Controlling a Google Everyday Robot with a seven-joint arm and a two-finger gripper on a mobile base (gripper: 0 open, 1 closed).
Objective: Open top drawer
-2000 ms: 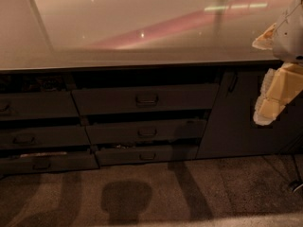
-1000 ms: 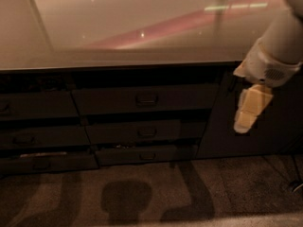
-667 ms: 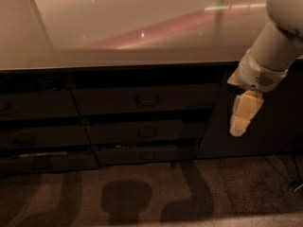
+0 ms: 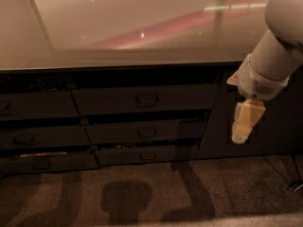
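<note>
One gripper (image 4: pixel 240 135): pale yellow, pointed downward, hung in the air to the right of the top drawer (image 4: pixel 109 100), level with its lower edge and below; nothing is seen to be touched by it.
Gripper state: released.
Wrist (image 4: pixel 259 82): pale and rounded, set directly above the gripper, right of the top drawer and apart from it.
Arm (image 4: pixel 280 41): light grey, run up and to the right from the wrist, out of view at the upper right.
Cabinet door (image 4: pixel 279 126): plain and dark, placed right of the top drawer, behind the gripper.
Top drawer: wide dark front directly under the countertop (image 4: pixel 118 37), in the middle column; a dark gap is seen above it.
Handle (image 4: pixel 147 99): small loop, centred on the top drawer front.
Lower drawers (image 4: pixel 142 132): two shorter fronts stacked beneath the top drawer.
Left drawers (image 4: pixel 38 106): three fronts stacked to the left of the top drawer.
Countertop: glossy, crossed by a pink reflected streak, above the top drawer.
Floor (image 4: pixel 227 188): speckled and brown, crossed by shadows, below the drawer stack.
</note>
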